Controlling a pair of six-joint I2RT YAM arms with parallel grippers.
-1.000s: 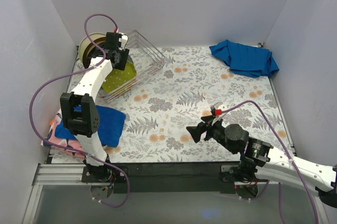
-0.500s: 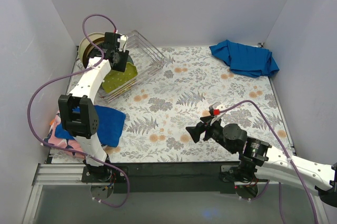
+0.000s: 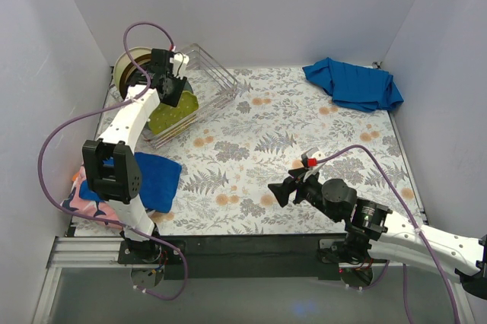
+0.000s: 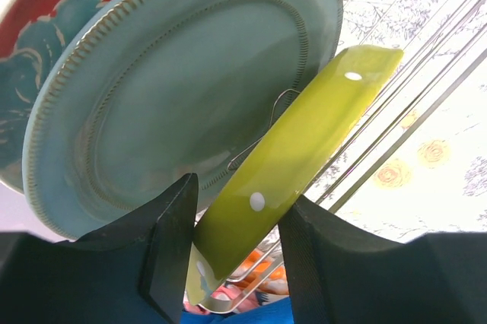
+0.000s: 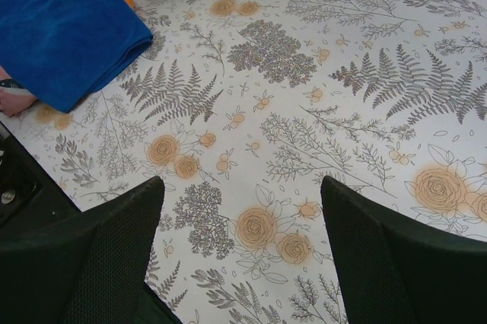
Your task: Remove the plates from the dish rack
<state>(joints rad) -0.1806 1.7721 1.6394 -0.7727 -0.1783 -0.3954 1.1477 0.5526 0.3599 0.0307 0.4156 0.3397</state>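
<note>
The silver wire dish rack [image 3: 217, 77] stands at the far left of the table. A lime-green dotted plate [image 3: 171, 115] leans in it, and more plates [image 3: 131, 65] stand behind. My left gripper [image 3: 169, 88] is at the green plate's top edge. In the left wrist view the gripper [image 4: 240, 210] has its fingers pressed on both sides of the lime-green plate's [image 4: 319, 119] rim. The grey-teal plate [image 4: 183, 88] and the teal-red floral plate [image 4: 46, 42] stand just behind. My right gripper [image 3: 288, 185] hangs open and empty over the floral tablecloth, also in its wrist view [image 5: 242, 195].
A folded blue cloth [image 3: 144, 179] lies at the near left over a pink patterned one [image 3: 80, 201]; the cloth also shows in the right wrist view [image 5: 61, 27]. A crumpled blue cloth [image 3: 354, 84] lies at the far right. Grey walls enclose the table.
My left gripper has shifted slightly at the green plate's rim. The right arm has barely moved.
</note>
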